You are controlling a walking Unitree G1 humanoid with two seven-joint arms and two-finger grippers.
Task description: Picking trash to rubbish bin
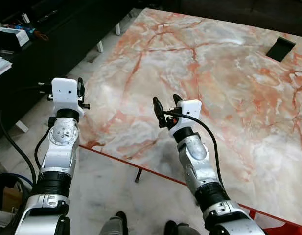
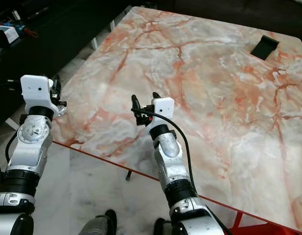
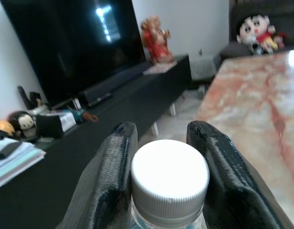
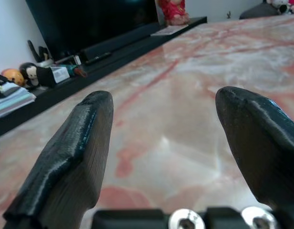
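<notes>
Left wrist view: my left claw (image 3: 166, 191) is pinching a bottle (image 3: 168, 181), black fingers (image 3: 113, 181) tight on both sides of its white ribbed cap, clear neck just below. Past it I see a low black cabinet (image 3: 113, 109) with a TV (image 3: 70, 43) on top, a red figurine (image 3: 155, 36) at the cabinet's far end, small clutter and a stack of papers (image 3: 13, 160) at the near end.

From the head camera, left claw (image 1: 75, 93) sits at 9 o'clock, just off the bench's (image 1: 229, 83) left edge, above the floor (image 1: 111, 186). Bottle itself is hidden behind the wrist there.

Right claw (image 1: 165, 105) is near the centre of the head view, over the near part of the marble bench, fingers spread wide with bare marble between them; right wrist view confirms, both fingers (image 4: 75, 148) well apart. The tips don't touch the surface.

Dark flat object (image 1: 280, 48) lies on the bench at 2 o'clock, near the far right corner; can't tell what it is.

Plush toy (image 3: 255, 31) sits on a dark sofa beyond the bench's far end.
</notes>
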